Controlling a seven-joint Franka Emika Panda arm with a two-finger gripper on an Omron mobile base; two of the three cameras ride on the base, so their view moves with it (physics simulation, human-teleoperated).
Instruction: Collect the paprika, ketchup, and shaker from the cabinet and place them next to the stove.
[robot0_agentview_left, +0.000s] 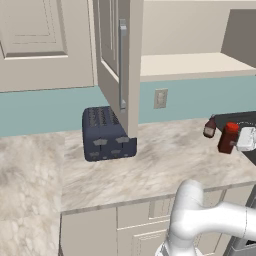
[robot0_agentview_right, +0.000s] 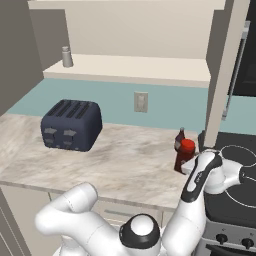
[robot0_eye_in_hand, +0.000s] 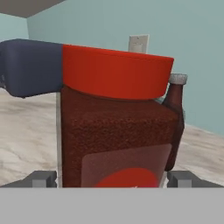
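Observation:
The paprika, a dark red jar with a red lid, stands on the marble counter beside the stove. My gripper holds the jar, one finger on each side of its middle. The ketchup, a dark bottle with a grey cap, stands just behind the jar. From the base, the paprika, the ketchup and my gripper sit at the counter's right end by the stove. The grey shaker stands on the shelf of the open cabinet.
A dark blue-grey toaster sits on the counter under the open cabinet door, whose silver handle hangs above it. A wall outlet is on the teal backsplash. Bare marble counter lies between the toaster and the jar.

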